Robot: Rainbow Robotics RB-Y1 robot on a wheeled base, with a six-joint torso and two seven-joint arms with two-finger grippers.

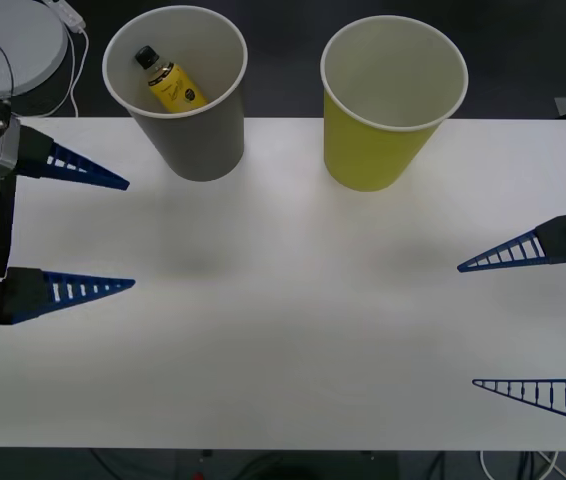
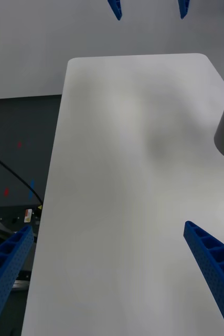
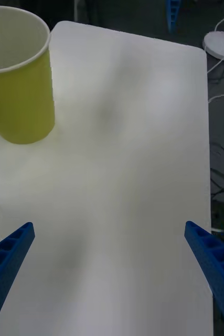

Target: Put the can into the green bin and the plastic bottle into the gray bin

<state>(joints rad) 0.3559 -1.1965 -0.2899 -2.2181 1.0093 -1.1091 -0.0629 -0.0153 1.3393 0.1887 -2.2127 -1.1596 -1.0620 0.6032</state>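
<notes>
The bottle (image 1: 171, 84) leans inside the gray bin (image 1: 195, 145); the green bin (image 1: 378, 150) beside it looks empty, though its floor is hidden. Left gripper (image 1: 128, 233) and right gripper (image 1: 465, 325) hover spread wide at the table's (image 1: 283, 330) edges.

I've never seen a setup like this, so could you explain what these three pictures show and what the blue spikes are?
The blue spikes are a two-armed robot's fingers. One camera looks down from above: the left gripper and right gripper hover open, holding nothing, over a white table. The other two cameras sit on the wrists, looking past each arm's own fingers. At the far edge stand a gray bin with a yellow bottle inside and a green bin.
</notes>
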